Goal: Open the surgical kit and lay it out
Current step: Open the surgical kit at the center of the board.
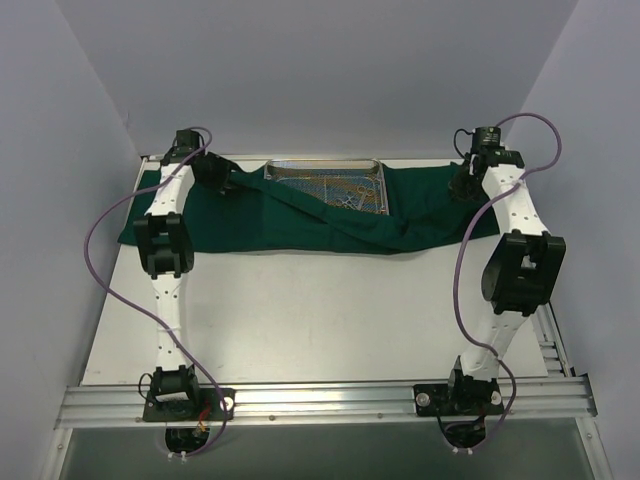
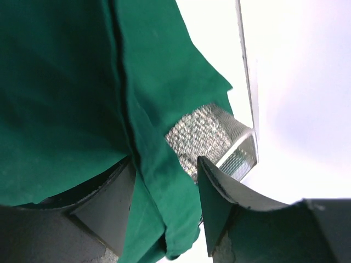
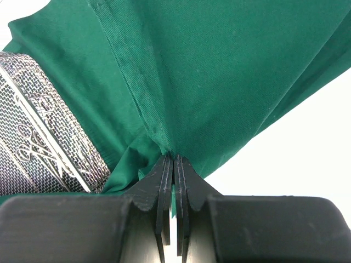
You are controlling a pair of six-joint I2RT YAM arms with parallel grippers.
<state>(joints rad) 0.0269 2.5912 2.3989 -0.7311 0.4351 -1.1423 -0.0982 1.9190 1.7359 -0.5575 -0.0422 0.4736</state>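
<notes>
The dark green cloth wrap lies spread across the far side of the table, with a fold running over the front of the silver wire-mesh tray. Small silver instruments lie inside the tray. My left gripper is at the tray's left end. Its jaws stand apart with a hanging fold of cloth between them, and the tray shows behind. My right gripper is shut on the cloth, pinching its hem. The tray and instruments lie to its left.
White walls close in the table on the left, back and right. The tray stands close to the back wall. An aluminium rail carries both arm bases along the near edge. Purple cables loop beside each arm.
</notes>
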